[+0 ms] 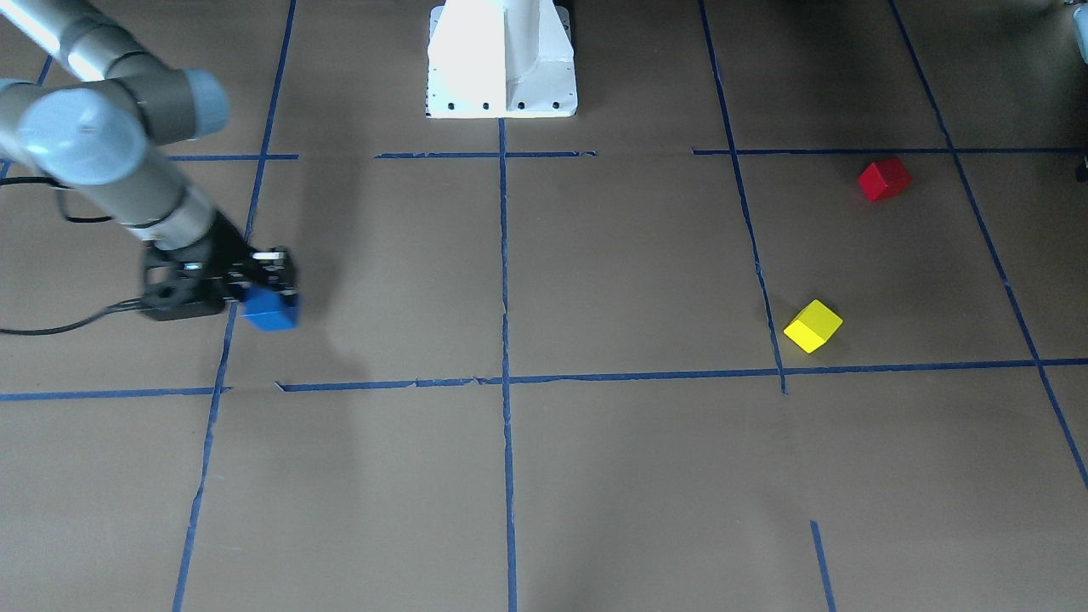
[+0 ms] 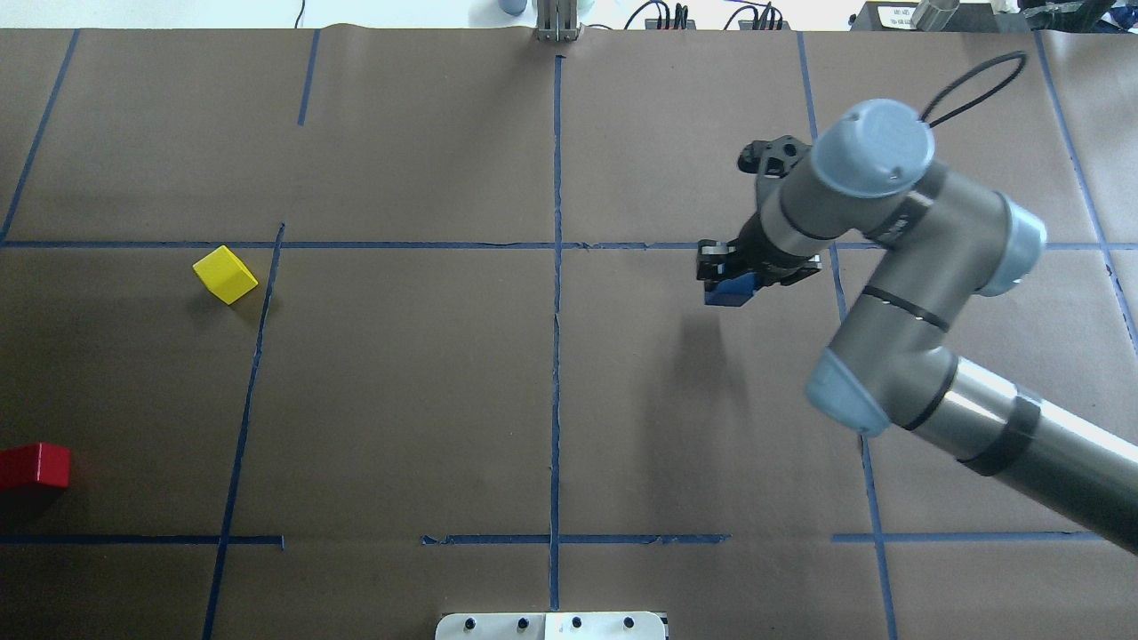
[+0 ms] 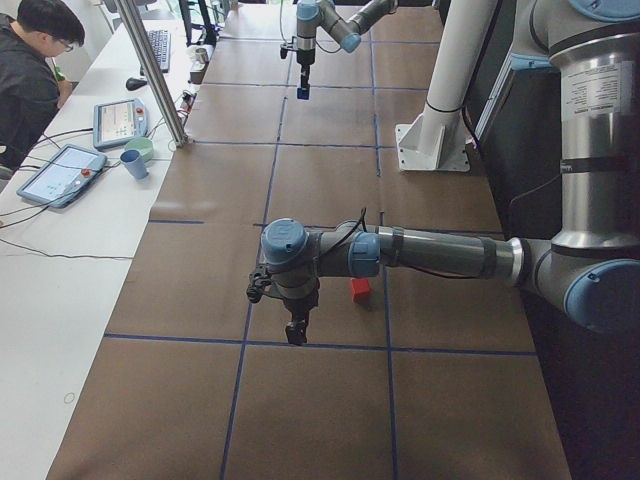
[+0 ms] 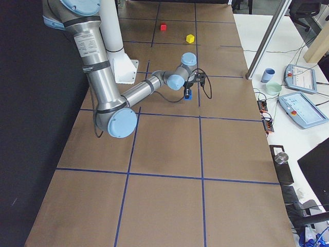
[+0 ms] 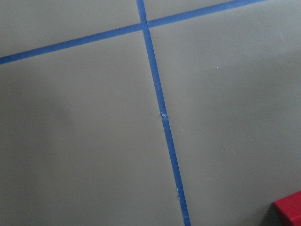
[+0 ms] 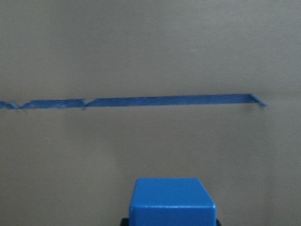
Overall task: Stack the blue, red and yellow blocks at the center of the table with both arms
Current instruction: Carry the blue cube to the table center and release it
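Note:
My right gripper [image 1: 274, 293] is shut on the blue block [image 1: 270, 311] and holds it above the table, on the robot's right half. This shows in the overhead view too, with the gripper [image 2: 731, 277] over the block [image 2: 729, 291]. The block fills the bottom of the right wrist view [image 6: 173, 200]. The yellow block [image 2: 225, 275] and the red block [image 2: 34, 467] lie on the robot's left half. My left gripper [image 3: 296, 333] hangs just beside the red block [image 3: 360, 289]; I cannot tell whether it is open. The left wrist view shows a corner of the red block [image 5: 289, 209].
The brown table is marked by a grid of blue tape [image 2: 556, 267]. The white robot pedestal [image 1: 501, 59] stands at the robot's edge. An operator [image 3: 30, 80] sits at a side bench with tablets and a cup, behind a metal post [image 3: 150, 70].

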`<state>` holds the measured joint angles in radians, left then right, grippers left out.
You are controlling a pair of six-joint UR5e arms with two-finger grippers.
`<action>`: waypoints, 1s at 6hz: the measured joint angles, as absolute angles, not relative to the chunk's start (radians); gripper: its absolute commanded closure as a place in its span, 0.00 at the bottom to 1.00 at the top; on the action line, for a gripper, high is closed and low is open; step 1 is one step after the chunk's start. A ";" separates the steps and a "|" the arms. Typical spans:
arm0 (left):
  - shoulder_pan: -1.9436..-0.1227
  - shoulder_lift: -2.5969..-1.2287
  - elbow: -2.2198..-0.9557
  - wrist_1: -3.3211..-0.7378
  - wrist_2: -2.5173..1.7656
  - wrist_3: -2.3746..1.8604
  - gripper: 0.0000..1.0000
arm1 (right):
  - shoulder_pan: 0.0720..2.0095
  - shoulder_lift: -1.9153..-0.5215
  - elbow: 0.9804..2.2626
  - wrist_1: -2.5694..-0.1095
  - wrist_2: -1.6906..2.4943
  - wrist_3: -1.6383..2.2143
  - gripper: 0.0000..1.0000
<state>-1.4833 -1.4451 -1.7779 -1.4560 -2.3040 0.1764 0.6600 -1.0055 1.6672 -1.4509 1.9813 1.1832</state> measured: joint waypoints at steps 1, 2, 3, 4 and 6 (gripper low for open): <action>-1.483 -1.445 -1.778 -1.457 -2.304 0.176 0.00 | 0.586 -0.873 1.603 -1.507 1.914 1.274 0.99; -1.483 -1.445 -1.778 -1.457 -2.304 0.176 0.00 | 0.531 -0.767 1.526 -1.524 1.865 1.335 0.97; -1.483 -1.445 -1.778 -1.457 -2.304 0.176 0.00 | 0.500 -0.700 1.456 -1.527 1.841 1.359 0.96; -1.482 -1.445 -1.778 -1.456 -2.304 0.176 0.00 | 0.483 -0.676 1.418 -1.527 1.833 1.362 0.87; -1.482 -1.445 -1.778 -1.454 -2.304 0.176 0.00 | 0.468 -0.681 1.400 -1.526 1.825 1.350 0.58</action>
<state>-1.4819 -1.4450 -1.7779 -1.4544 -2.3040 0.1764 0.4681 -0.6812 1.4001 -1.5264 1.8255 1.3501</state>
